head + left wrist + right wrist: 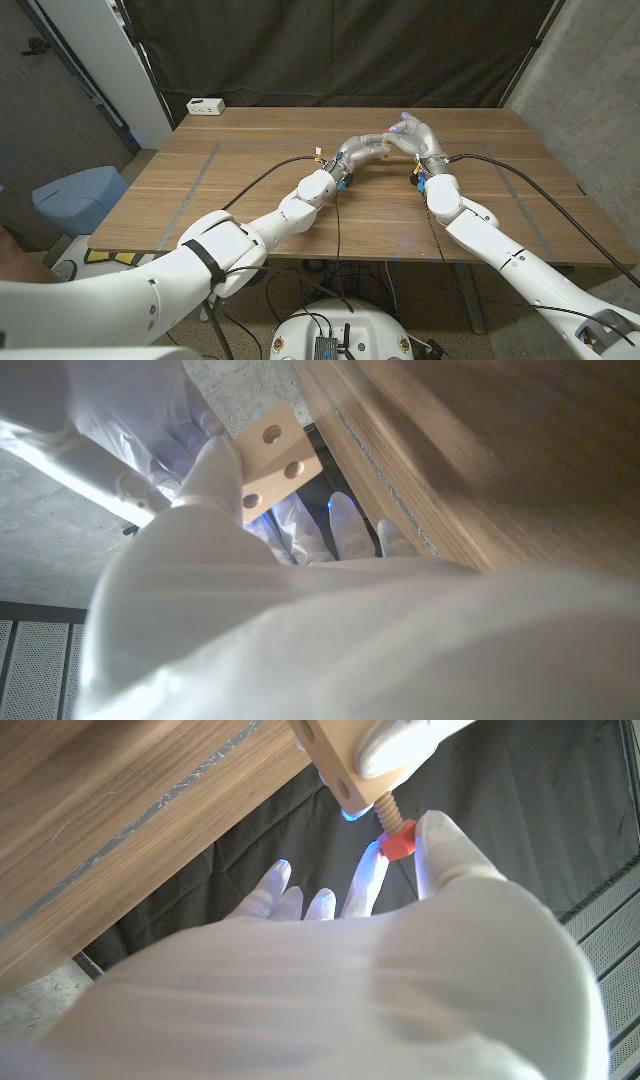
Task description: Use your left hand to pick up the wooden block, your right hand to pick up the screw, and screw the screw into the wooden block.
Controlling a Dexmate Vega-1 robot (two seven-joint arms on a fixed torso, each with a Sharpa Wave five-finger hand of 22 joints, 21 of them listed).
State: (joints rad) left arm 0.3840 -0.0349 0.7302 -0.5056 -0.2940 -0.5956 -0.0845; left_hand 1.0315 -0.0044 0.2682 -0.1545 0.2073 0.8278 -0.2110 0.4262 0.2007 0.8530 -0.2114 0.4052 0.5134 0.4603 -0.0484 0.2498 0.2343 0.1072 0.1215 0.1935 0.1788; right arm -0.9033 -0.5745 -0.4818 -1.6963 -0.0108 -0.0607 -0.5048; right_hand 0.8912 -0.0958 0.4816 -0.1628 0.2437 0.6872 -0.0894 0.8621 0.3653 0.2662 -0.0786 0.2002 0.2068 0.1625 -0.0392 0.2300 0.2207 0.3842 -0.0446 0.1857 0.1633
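Right hand (400, 970): pinching the red screw (398, 842), turning it.
Left hand (215, 490): gripping the wooden block (275, 460).
Risk: screw may be tilting, then jamming.

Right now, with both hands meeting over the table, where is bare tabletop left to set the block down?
Bare wood lies along the brown wooden table's left side, between the white power strip and the left hand, and on the right of the right hand. It is crowded at the middle, where both hands join the pale wooden block and red-headed screw.
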